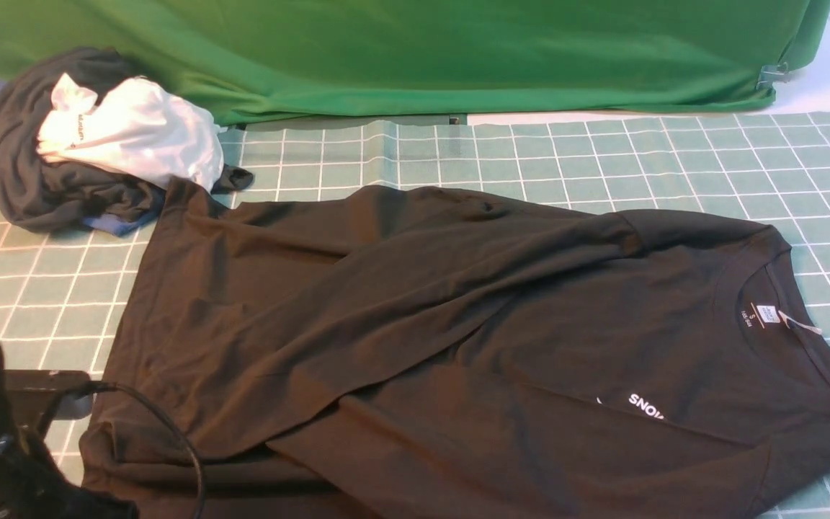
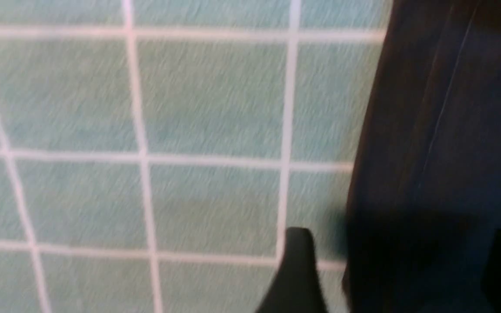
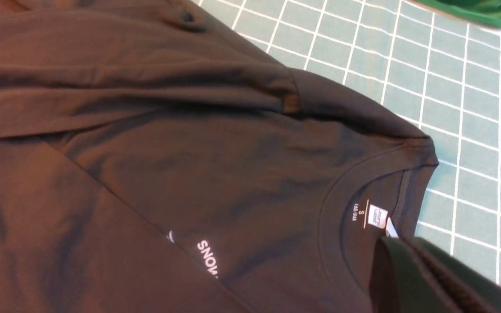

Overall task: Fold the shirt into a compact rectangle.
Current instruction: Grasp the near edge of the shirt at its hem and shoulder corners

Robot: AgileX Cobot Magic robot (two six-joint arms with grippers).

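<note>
The black shirt [image 1: 458,324] lies flat on the green grid mat [image 1: 530,151], collar to the right and hem to the left, with both long sleeves crossed over the body. Its neck label [image 1: 768,315] and the start of the white print [image 1: 645,405] show. My left gripper [image 2: 402,265] is open at the hem side, its fingers [image 2: 298,269] wide apart over the shirt's edge [image 2: 442,130]; that view is blurred. My right gripper [image 3: 392,245] is shut with nothing in it and hovers beside the collar, close to the label [image 3: 376,216].
A heap of clothes sits at the back left: a dark grey garment [image 1: 33,173] with a white garment [image 1: 141,137] on top. A green cloth [image 1: 422,50] hangs along the back. A black cable [image 1: 184,447] loops over the shirt's near left corner.
</note>
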